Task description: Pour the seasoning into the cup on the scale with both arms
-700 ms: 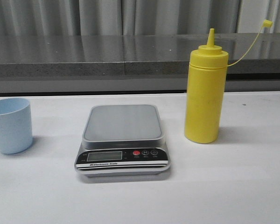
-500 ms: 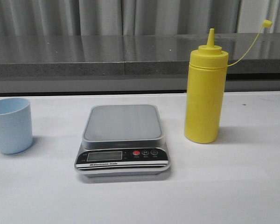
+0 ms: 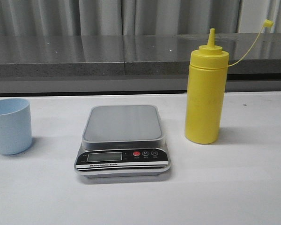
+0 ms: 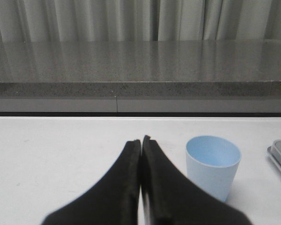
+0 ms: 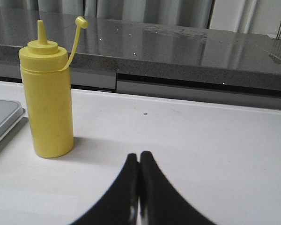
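Neither arm shows in the front view; each appears only in its own wrist view; the left pincer (image 4: 141,139) has its two black fingers pressed together, gripping nothing; the right pincer (image 5: 139,154) is likewise closed tip to tip and empty, fingers reaching forward.

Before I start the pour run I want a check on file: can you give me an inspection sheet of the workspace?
Surface: white table, bare around the items.
Scale: centre, platform bare.
Cup: upright on the table, left of the scale, looks empty.
Seasoning: upright, right of the scale, cap off on its tether.
Clutter: nothing seen.
Left gripper: shut, holding nothing, apart from the cup.
Right gripper: shut, holding nothing, apart from the bottle.
Cables: nothing seen.
Surroundings: grey ledge, curtain behind.
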Available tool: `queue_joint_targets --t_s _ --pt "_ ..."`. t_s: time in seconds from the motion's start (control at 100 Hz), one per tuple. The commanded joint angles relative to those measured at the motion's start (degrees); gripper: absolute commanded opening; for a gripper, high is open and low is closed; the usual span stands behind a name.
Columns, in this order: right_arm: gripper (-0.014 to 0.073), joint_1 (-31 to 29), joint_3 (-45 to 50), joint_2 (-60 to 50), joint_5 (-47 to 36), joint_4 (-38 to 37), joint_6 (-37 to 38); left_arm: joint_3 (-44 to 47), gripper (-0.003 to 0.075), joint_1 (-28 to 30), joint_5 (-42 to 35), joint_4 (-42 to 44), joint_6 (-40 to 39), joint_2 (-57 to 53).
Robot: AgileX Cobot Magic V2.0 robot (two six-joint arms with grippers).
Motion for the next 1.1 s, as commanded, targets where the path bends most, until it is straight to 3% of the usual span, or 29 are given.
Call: queue_joint_targets --t_s 0.0,0.46,0.72,1.09 --pt "-0.0067 -0.27 -1.27 -1.02 -4.30 -0.64 -0.16 -5.36 -0.0020 0.14 -3.26 -2.07 -0.65 4.42" --pt "-0.0067 -0.27 -1.27 -1.02 -4.30 -0.64 -0.16 -32.68 -0.0020 0.14 12.20 -1.51 -0.65 37.21" --pt "-0.0067 -0.27 -1.27 -1.02 -4.30 -0.64 -0.16 -46.57 -0.0020 0.14 26.24 -3.16 -0.65 54.57" --pt "-0.0067 -0.27 -1.27 -1.02 -4.30 -0.64 -0.16 -54.47 -0.0019 0.14 28.14 -4.11 -0.19 70.14"
